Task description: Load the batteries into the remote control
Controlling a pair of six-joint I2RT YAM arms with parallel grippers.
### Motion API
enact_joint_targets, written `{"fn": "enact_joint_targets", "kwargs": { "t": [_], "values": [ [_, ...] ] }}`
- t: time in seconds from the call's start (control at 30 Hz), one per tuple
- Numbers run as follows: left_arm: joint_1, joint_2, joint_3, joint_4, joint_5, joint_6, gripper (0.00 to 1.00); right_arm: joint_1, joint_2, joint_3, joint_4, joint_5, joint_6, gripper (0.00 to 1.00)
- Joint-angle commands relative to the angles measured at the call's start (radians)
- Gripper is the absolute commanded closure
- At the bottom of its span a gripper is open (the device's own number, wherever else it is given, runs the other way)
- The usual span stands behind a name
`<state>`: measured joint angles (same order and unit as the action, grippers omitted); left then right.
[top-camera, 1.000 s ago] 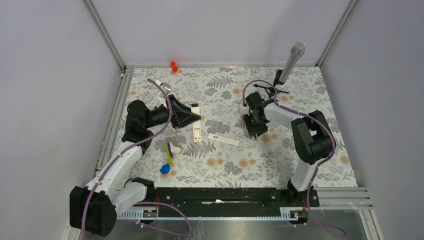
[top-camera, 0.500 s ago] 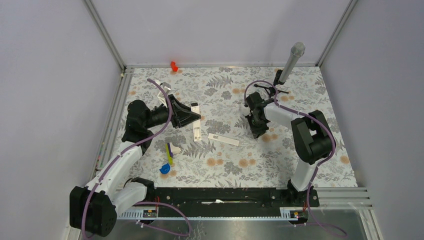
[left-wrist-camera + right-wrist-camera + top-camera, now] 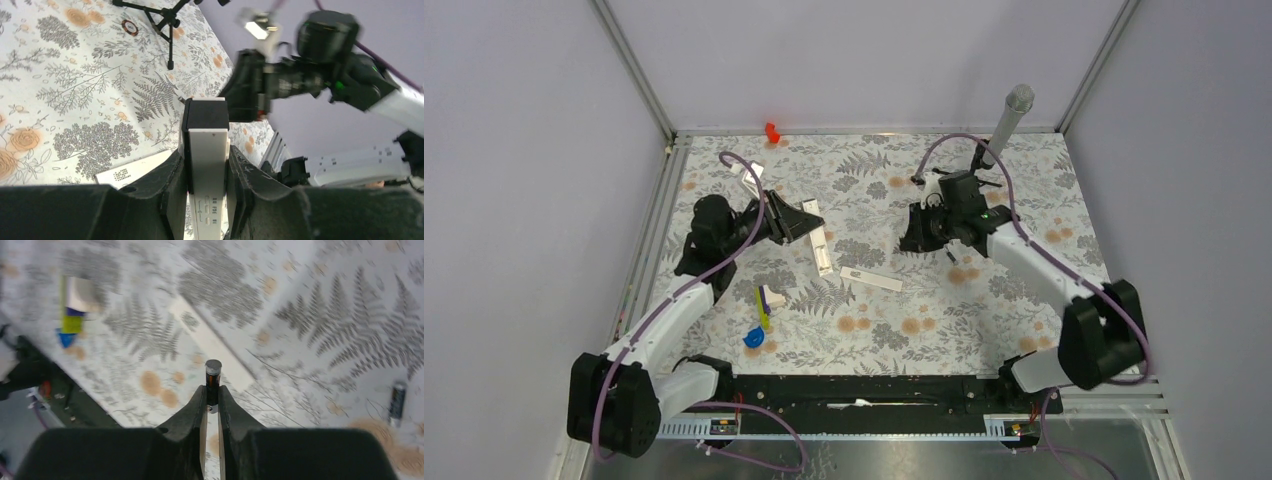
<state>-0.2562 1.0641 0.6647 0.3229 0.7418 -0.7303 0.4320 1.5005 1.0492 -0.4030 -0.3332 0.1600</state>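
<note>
My left gripper is shut on the remote control, a slim white bar with a dark end. In the left wrist view the remote control sits between the fingers with its dark end pointing away, above the mat. My right gripper is shut on one battery, which sticks out past the fingertips above the mat. The second battery lies on the mat to the right; it also shows in the top view. A flat white cover strip lies between the arms.
A microphone on a black tripod stands at the back right. A small black ring lies near the tripod's legs. A yellow-white-blue toy cluster lies front left. A small red object sits at the back edge.
My right arm has risen and swung left towards the middle with a battery in its jaws. My left gripper has tilted the remote and shifted it slightly back and right.
</note>
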Motion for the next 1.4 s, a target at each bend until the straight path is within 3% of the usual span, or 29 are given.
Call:
{"fn": "enact_joint_targets", "kwargs": {
  "t": [0.0, 0.13, 0.23, 0.5, 0.63, 0.77, 0.87, 0.93, 1.07, 1.17, 1.23, 1.37],
  "values": [
    [-0.006, 0.032, -0.005, 0.062, -0.071, -0.103, 1.0, 0.036, -0.169, -0.075, 0.271, -0.301, 0.043, 0.87],
    [-0.038, 0.065, 0.001, 0.063, -0.063, -0.106, 1.0, 0.171, -0.328, -0.13, 0.421, -0.341, -0.034, 0.82],
    [-0.061, 0.088, 0.021, 0.044, -0.046, -0.083, 1.0, 0.273, -0.374, -0.103, 0.361, -0.301, -0.127, 0.8],
    [-0.106, 0.098, 0.0, 0.149, -0.027, -0.079, 1.0, 0.363, -0.377, -0.088, 0.294, -0.24, -0.218, 0.82],
    [-0.118, 0.099, -0.042, 0.223, -0.088, -0.156, 1.0, 0.369, -0.352, -0.027, 0.258, -0.089, -0.102, 0.78],
    [-0.149, 0.112, -0.085, 0.214, -0.261, -0.355, 1.0, 0.368, -0.237, 0.172, 0.016, 0.155, 0.115, 0.77],
    [-0.174, 0.157, -0.141, 0.348, -0.317, -0.51, 1.0, 0.369, -0.157, 0.287, -0.153, 0.149, 0.244, 0.82],
    [-0.187, 0.185, -0.146, 0.394, -0.33, -0.535, 1.0, 0.384, -0.133, 0.315, -0.195, 0.136, 0.265, 0.83],
    [-0.194, 0.213, -0.141, 0.378, -0.372, -0.537, 1.0, 0.39, -0.127, 0.287, -0.181, 0.172, 0.289, 0.84],
    [-0.193, 0.186, -0.114, 0.201, -0.508, -0.382, 1.0, 0.39, -0.118, 0.25, -0.149, 0.288, 0.283, 0.83],
    [-0.193, 0.174, -0.103, 0.127, -0.562, -0.295, 1.0, 0.39, -0.106, 0.211, -0.12, 0.384, 0.262, 0.79],
    [-0.192, 0.138, -0.144, 0.138, -0.613, -0.239, 1.0, 0.387, -0.051, 0.129, -0.084, 0.42, 0.201, 0.66]
  ]
}}
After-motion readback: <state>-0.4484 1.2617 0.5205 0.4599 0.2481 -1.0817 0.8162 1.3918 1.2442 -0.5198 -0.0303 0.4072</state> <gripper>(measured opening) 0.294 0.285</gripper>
